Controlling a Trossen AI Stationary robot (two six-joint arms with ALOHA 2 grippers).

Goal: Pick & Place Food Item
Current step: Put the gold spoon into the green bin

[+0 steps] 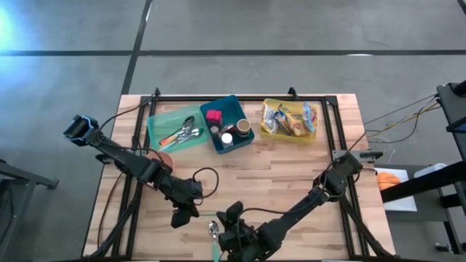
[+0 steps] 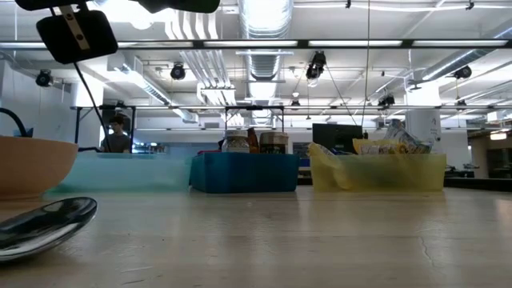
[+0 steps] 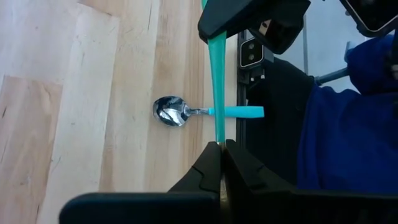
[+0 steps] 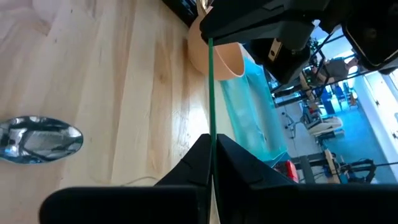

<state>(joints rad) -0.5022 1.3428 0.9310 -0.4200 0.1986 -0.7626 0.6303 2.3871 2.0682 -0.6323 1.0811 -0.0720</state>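
Both grippers hang over the near edge of the light wooden table (image 1: 291, 182), beside a metal spoon with a teal handle (image 3: 186, 112) lying flat there. The left gripper (image 1: 180, 216) has its fingers pressed together on one end of a thin teal object. The right gripper (image 1: 231, 233) is likewise pinched closed on the other end. Food packets sit in the yellow plastic bin (image 1: 290, 121), well apart from the spoon.

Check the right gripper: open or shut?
Shut. In its wrist view the right gripper has both fingers pressed together, above the spoon lying on the table.
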